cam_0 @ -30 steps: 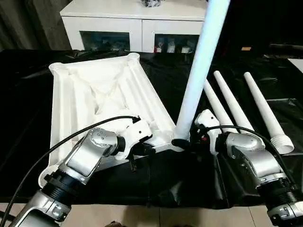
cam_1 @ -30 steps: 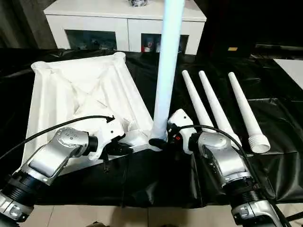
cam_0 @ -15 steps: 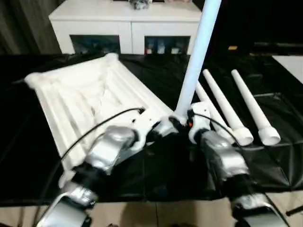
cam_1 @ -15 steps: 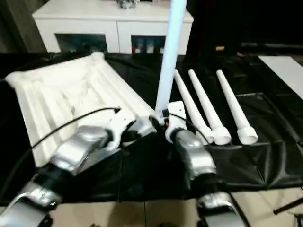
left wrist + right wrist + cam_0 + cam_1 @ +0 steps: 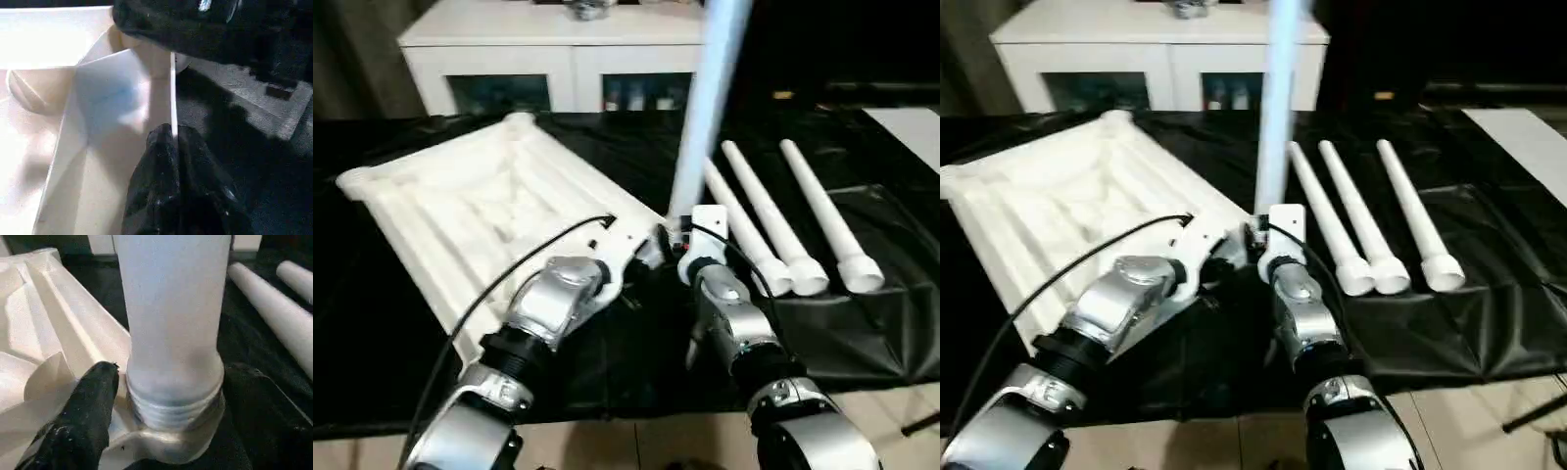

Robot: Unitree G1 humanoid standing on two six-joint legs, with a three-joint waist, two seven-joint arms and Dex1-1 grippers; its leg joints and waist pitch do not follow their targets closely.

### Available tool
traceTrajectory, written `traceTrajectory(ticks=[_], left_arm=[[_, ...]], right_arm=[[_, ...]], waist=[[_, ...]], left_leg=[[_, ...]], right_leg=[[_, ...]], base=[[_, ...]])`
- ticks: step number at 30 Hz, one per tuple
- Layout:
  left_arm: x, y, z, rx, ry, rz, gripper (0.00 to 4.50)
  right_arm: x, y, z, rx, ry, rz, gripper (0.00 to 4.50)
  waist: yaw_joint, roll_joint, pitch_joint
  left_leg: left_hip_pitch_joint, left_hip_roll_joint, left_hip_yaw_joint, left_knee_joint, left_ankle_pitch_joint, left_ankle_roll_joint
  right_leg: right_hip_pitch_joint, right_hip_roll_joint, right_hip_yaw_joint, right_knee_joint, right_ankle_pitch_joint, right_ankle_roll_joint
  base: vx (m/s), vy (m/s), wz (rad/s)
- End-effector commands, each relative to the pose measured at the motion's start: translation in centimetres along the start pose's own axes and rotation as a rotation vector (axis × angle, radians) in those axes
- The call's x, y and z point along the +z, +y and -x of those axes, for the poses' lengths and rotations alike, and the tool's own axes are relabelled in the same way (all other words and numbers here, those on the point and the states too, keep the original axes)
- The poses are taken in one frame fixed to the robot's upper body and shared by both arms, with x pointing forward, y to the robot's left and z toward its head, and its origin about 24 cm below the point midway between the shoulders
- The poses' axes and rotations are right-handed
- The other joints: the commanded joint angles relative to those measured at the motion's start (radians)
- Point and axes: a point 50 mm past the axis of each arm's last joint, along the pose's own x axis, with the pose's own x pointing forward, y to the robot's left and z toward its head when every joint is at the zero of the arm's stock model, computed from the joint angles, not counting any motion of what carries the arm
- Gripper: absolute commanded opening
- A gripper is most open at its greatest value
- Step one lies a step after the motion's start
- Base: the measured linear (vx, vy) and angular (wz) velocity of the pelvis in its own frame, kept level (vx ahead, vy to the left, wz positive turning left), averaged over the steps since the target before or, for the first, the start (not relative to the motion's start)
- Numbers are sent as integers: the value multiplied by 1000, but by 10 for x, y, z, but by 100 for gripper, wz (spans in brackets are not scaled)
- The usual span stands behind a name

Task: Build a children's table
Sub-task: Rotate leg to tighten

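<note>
First leg standing in its corner socket — three more waiting.

I am holding the upturned tabletop [image 5: 480,215] on the black-draped counter [image 5: 862,323] with my left claw [image 5: 172,147] pinched shut on the thin rim beside the near corner socket [image 5: 166,440]. In that socket the first leg [image 5: 705,117] is standing upright, its long axis rising straight from the tabletop, threads still showing above the collar. My right claw [image 5: 164,396] is straddling the leg's base, one finger [image 5: 88,406] just beside it; whether it is gripping I cannot tell. Seating the leg looks like a turn about that upright axis — my right arm is the nearer. The three spare legs [image 5: 773,220] are lying side by side to the right of the tabletop.
</note>
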Motion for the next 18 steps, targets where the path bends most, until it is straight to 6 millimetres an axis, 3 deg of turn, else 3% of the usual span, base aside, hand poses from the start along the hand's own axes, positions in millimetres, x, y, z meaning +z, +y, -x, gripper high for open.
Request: traceTrajectory(ticks=[1,2,8,9,13,16,18], left_arm=[[-9,4,5,4,13,-14,0],[-12,5,9,-20,21,-30,0],[-19,3,19,-101,35,-76,0],[-23,2,24,-138,48,-81,0],[-33,-10,44,-346,89,-142,0],[-36,-16,51,-430,109,-172,0],[-37,-18,54,-461,115,-178,0]], right_arm=[[17,-5,0,28,-76,31,378],[20,-15,5,65,-82,48,378],[15,-34,26,245,-18,126,378],[12,-40,34,309,19,160,378],[11,-52,55,582,96,184,378],[11,-52,64,725,131,193,378],[10,-52,68,783,145,182,378]], waist=[[7,-2,-65],[7,-2,-64],[23,-2,-66],[24,-7,-67],[33,-2,-67],[35,-4,-63],[41,-2,-61]], left_leg=[[5,44,-23,-82,-378,22],[6,44,-21,-81,-373,26],[2,50,-17,-82,-290,55],[3,51,-16,-81,-281,57],[6,55,-15,-79,-258,73],[6,55,-12,-80,-269,78],[14,56,-12,-81,-287,66]], right_leg=[[41,-59,43,-80,-416,-159],[41,-57,44,-80,-407,-164],[53,-56,51,-65,-298,-203],[53,-55,51,-63,-284,-211],[55,-57,55,-56,-246,-231],[52,-54,55,-57,-256,-239],[47,-56,56,-62,-294,-237]], base=[[0,0,0],[0,0,0],[0,0,0],[0,0,0],[0,0,0],[0,0,0],[0,0,0]])
